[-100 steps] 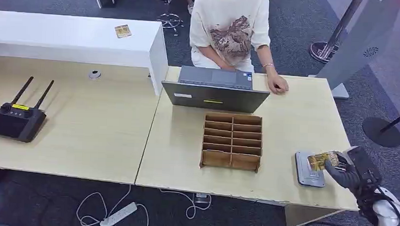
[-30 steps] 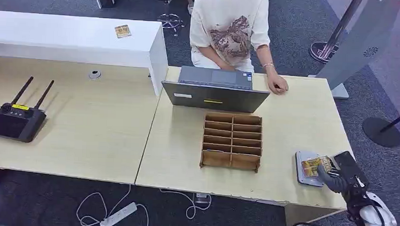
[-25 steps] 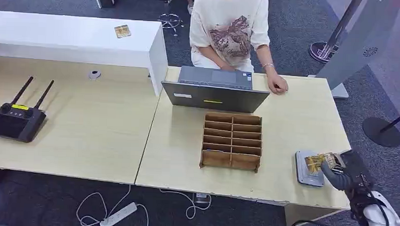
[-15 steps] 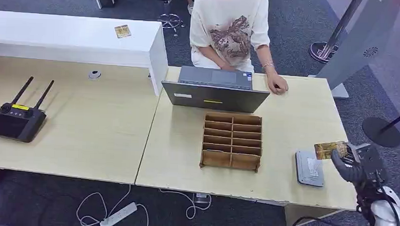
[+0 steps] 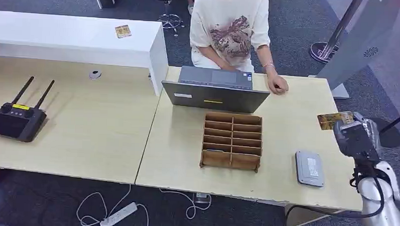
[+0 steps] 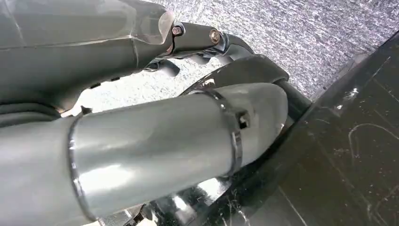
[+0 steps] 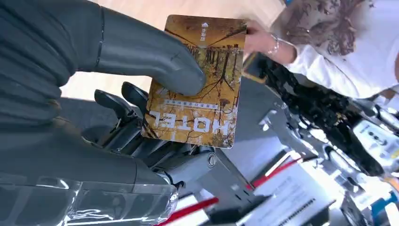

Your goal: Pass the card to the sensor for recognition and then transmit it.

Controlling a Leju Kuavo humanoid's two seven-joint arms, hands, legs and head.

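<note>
Two pale wooden tables [image 5: 87,134] fill the middle of the head view, butted side by side, with grey carpet around them.

One white counter [image 5: 70,38], upper left of the frame, carries a small yellowish card [image 5: 123,31] near its right end.

One person [image 5: 230,28] in a cream printed shirt sits at top centre, behind the right-hand table, one hand [image 5: 278,86] resting on the tabletop.

One grey laptop [image 5: 215,91], open, stands just in front of the person, its lid back facing the robot.

One brown wooden organiser [image 5: 232,141] with two columns of slots sits centre frame, just below the laptop.

One black remote controller [image 5: 17,117] with two antennas lies at far left.

One right hand [image 5: 357,134], dark grey on a silver arm, is raised at the right edge of the frame, above the table's right edge. It pinches the card [image 5: 334,119]; in the right wrist view the thumb [image 7: 155,59] presses on the card's face [image 7: 200,77] with the darker fingers [image 7: 120,101] behind it.

One grey sensor [image 5: 309,168], a flat pad, lies lower right on the table, well apart from the card, below and left of it.

One hotel card, golden-brown with a tree print and the word HOTEL.

One left hand [image 6: 155,136]: seen close in the left wrist view, whether its fingers are apart or together I cannot tell.
</note>
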